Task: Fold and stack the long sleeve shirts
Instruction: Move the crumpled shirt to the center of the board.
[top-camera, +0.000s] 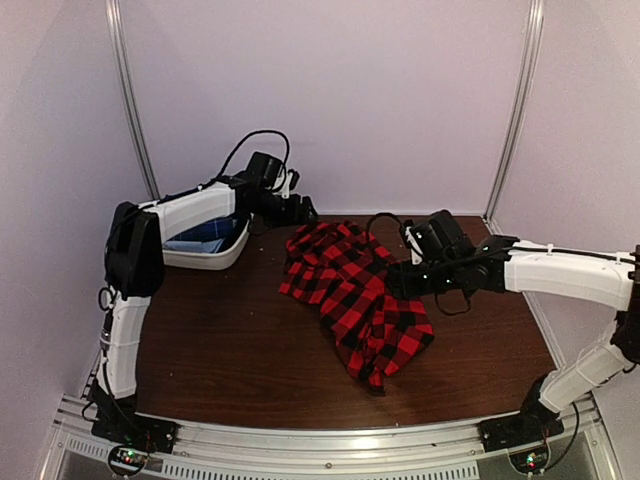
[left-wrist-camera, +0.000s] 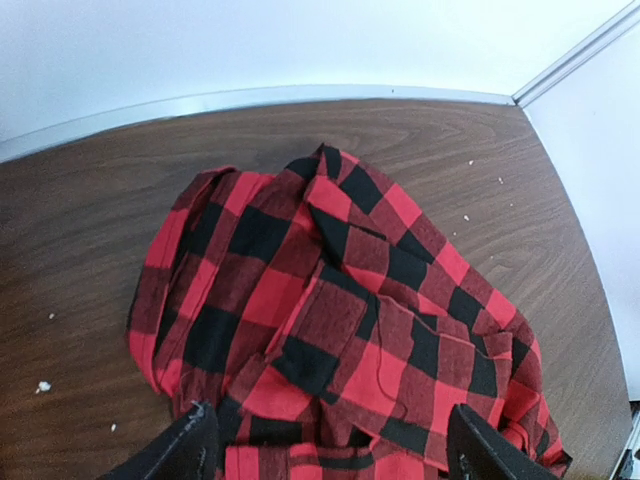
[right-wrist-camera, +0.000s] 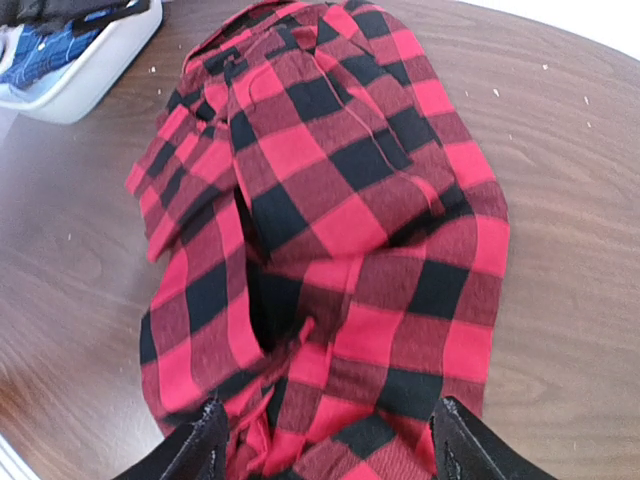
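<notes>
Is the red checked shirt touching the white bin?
Apart. The top view shows bare brown table between the red checked shirt and the white bin; the right wrist view shows the same gap.

Red-and-black checked shirt (top-camera: 355, 295) lay crumpled on brown wooden table (top-camera: 230, 350), about mid-table, slightly right of centre. Unfolded, bunched in loose heap stretching diagonally from far left toward near right. Large buffalo check, soft flannel look. Folds and overlapping layers ran across its top (left-wrist-camera: 330, 330); dark gap showed between two layers along its length (right-wrist-camera: 340, 230).

Navy blue shirt (top-camera: 205, 235) with thin white lines sat bunched inside white bin (top-camera: 215, 258) at far left of table, apart from red shirt, only partly visible.
</notes>
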